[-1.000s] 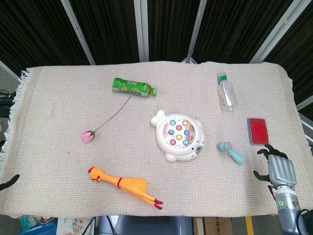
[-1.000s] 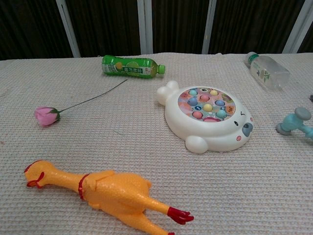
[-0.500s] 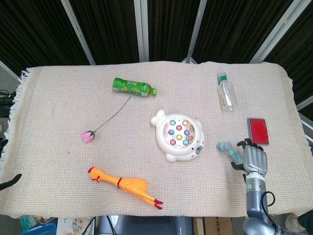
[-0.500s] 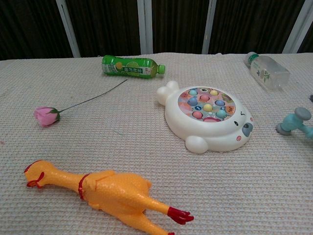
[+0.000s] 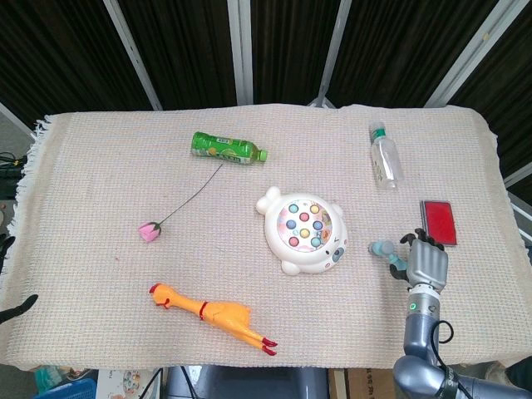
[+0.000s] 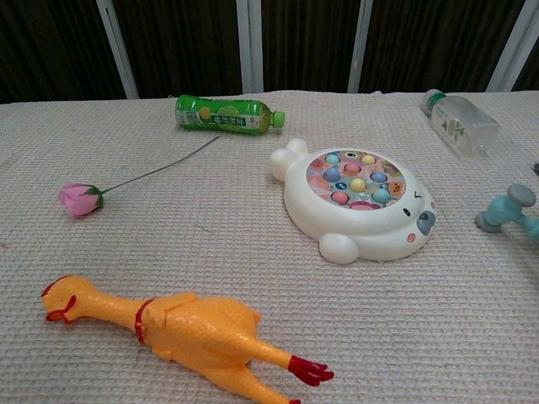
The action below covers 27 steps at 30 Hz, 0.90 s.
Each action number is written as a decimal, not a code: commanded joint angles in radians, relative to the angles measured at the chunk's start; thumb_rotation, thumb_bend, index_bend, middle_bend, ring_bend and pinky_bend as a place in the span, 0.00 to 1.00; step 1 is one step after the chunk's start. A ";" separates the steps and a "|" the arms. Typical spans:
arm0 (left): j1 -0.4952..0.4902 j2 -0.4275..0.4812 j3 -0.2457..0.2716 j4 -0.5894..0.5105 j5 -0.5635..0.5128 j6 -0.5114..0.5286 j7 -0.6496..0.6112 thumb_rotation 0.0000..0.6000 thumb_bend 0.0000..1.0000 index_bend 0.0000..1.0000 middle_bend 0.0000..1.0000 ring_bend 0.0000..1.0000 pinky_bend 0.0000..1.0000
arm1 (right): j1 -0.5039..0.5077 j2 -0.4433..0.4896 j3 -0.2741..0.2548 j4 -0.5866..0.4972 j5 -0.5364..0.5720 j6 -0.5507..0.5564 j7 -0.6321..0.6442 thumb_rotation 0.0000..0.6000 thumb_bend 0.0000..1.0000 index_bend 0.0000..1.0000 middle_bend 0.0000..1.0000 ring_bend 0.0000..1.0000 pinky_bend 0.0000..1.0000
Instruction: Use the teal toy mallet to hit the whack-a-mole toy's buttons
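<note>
The teal toy mallet (image 5: 382, 249) lies on the cloth just right of the white whack-a-mole toy (image 5: 304, 232), which has coloured buttons on top. The chest view shows the mallet (image 6: 508, 209) at its right edge, beside the whack-a-mole toy (image 6: 358, 204). My right hand (image 5: 426, 263) is over the mallet's handle with its fingers apart, hiding the handle's far end; no grip on it shows. Only dark fingertips of my left hand (image 5: 17, 306) show at the left edge, spread and holding nothing.
A green bottle (image 5: 226, 148) and a clear bottle (image 5: 386, 158) lie at the back. A pink rose (image 5: 150, 230) on a long stem and a rubber chicken (image 5: 213, 314) lie left and front. A red box (image 5: 438, 221) sits close behind my right hand.
My right hand has moved left and slightly away from me, from the table's right front corner to above the mallet's handle. The mallet and the left hand have not moved.
</note>
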 commanded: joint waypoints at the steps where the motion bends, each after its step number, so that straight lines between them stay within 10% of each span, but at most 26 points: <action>1: 0.000 -0.001 0.000 0.000 0.000 0.000 0.003 1.00 0.00 0.11 0.05 0.00 0.00 | 0.005 -0.011 0.003 0.010 0.008 0.002 0.000 1.00 0.32 0.38 0.16 0.17 0.17; 27: -0.008 -0.008 -0.001 -0.007 -0.012 -0.018 0.024 1.00 0.00 0.11 0.05 0.00 0.00 | 0.029 -0.109 0.006 0.107 0.013 -0.006 0.015 1.00 0.33 0.42 0.16 0.17 0.17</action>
